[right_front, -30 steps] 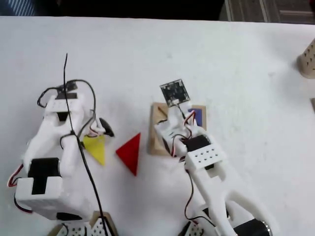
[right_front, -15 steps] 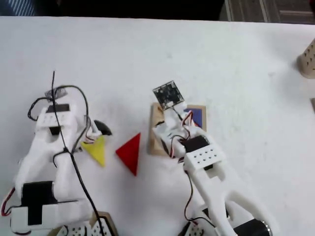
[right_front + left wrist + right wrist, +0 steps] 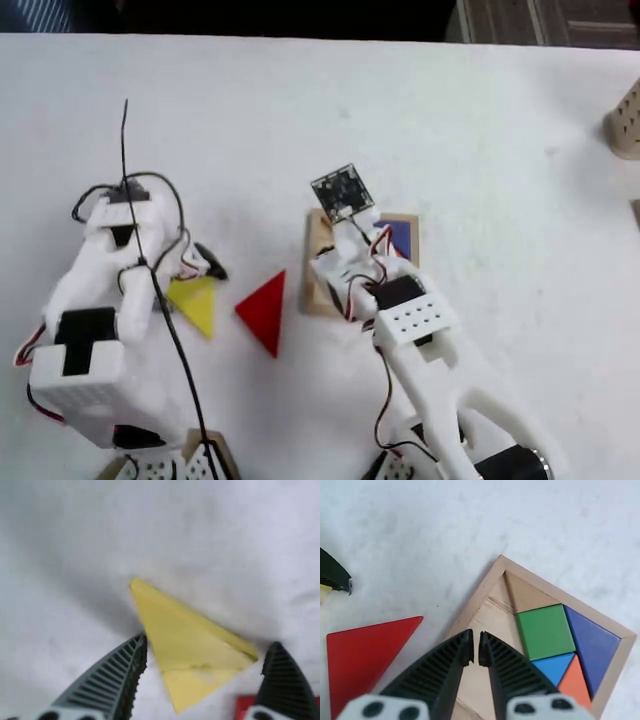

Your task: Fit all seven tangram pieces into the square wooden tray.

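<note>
On the bench's left side, the left pincer (image 3: 207, 645) stands apart, one finger on either side of the yellow triangle (image 3: 185, 630). The red triangle (image 3: 265, 310) lies just right of it. The right pincer (image 3: 475, 647), fingers together, hangs over the near-left edge of the partly filled wooden tray (image 3: 479, 591).

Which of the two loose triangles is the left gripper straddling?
The yellow triangle: the open left gripper straddles it. The red triangle lies apart on the table, closer to the wooden tray.
</note>
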You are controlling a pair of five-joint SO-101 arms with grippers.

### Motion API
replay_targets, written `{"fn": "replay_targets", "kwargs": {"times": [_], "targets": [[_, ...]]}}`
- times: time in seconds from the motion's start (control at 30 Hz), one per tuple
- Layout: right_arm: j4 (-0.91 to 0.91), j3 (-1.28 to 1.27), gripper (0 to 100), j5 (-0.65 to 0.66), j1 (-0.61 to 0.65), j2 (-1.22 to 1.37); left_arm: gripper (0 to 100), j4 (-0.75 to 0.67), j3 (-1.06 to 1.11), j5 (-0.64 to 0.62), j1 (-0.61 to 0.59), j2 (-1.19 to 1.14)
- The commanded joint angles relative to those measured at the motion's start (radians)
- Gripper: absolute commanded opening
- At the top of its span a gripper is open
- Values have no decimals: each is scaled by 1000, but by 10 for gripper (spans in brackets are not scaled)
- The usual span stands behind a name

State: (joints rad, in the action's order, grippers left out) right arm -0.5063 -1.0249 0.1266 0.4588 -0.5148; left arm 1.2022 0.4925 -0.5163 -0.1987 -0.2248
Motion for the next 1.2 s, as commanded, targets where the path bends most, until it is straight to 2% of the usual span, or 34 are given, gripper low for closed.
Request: {"fn": "replay_targets", "kwargs": {"times": [0.0,0.2,0.5,0.73,0.97,1.17], "targets": [[-5,5,28,14,7,-1,351,-12,-89,-8,73,-12],[-5,5,28,14,5,-1,351,-28,-103,135,189,-12],[-5,5,28,14,4,-1,352,-60,-106,295,189,-4],[-5,3,29,14,5,-1,351,-68,-104,279,189,-7],[1,-11,31,14,5,-1,351,-68,-95,127,189,-13],[-1,-11,31,14,5,-2,350,-66,-74,126,197,-13]]}}
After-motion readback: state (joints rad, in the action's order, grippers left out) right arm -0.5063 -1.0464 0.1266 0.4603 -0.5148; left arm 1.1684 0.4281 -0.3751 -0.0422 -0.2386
